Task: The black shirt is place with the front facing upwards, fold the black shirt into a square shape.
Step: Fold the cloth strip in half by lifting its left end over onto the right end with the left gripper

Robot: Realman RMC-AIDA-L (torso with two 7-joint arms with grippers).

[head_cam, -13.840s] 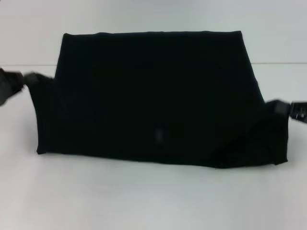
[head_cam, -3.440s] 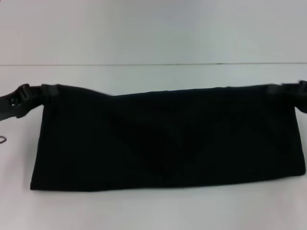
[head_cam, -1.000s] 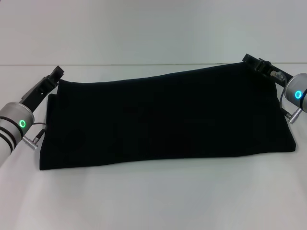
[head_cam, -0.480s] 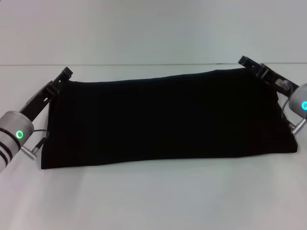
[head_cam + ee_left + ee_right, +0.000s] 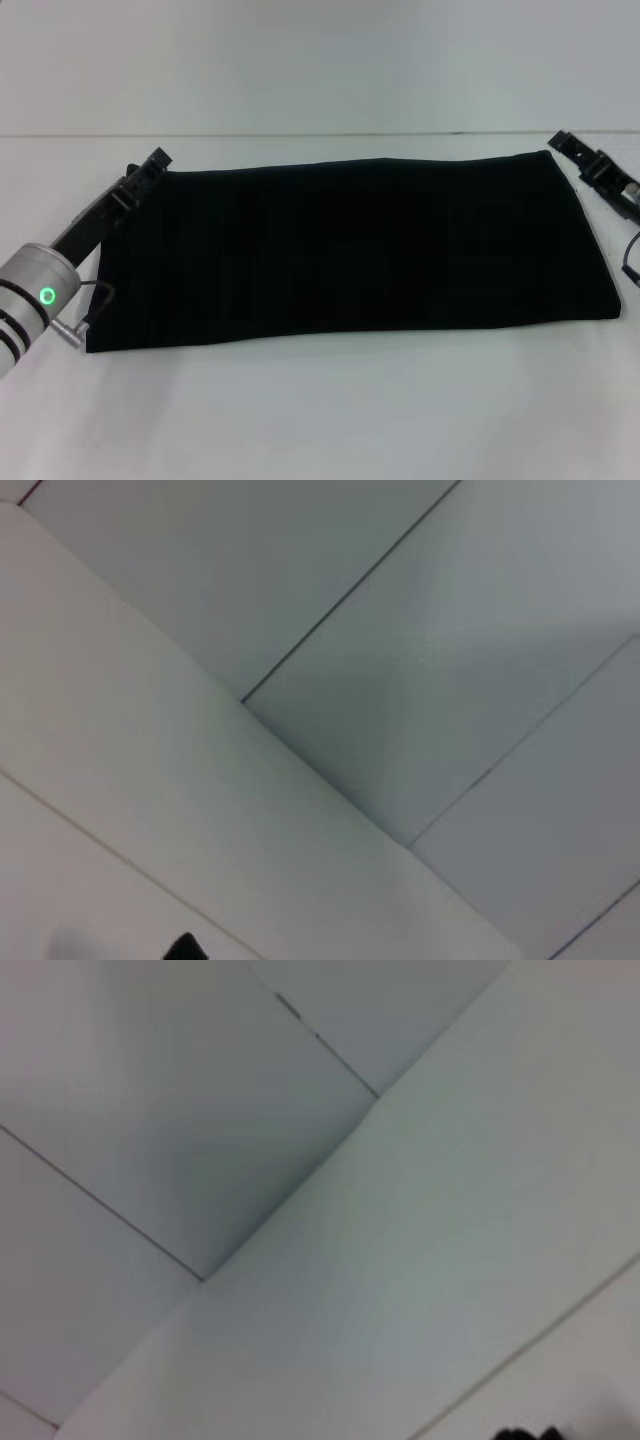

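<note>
**A:** Black shirt [image 5: 350, 245] first: where does it lie?

**B:** Flat on the white worktop [image 5: 320, 420], a long plain band running from nine o'clock to three o'clock, its far edge straight and its near edge a little bowed. Half a second ago I had both far corners in my grip; now the cloth has settled and lies slack at both ends.

**A:** So you have let go?

**B:** Yes, with both hands. My right fingers [image 5: 592, 170] have drawn off to about two o'clock of the shirt and stand apart from its corner, with worktop showing between. Whether they are spread or pressed together I cannot tell. My left fingers [image 5: 150, 170] sit right at the far corner at ten o'clock, but they hold no cloth.

**A:** What does that mean for the fold?

**B:** I judge the lengthwise fold laid down and released. A band is no square, so a fold across the long way remains.

**A:** Any lettering or label?

**B:** None shows. The upper face is bare black.
</note>
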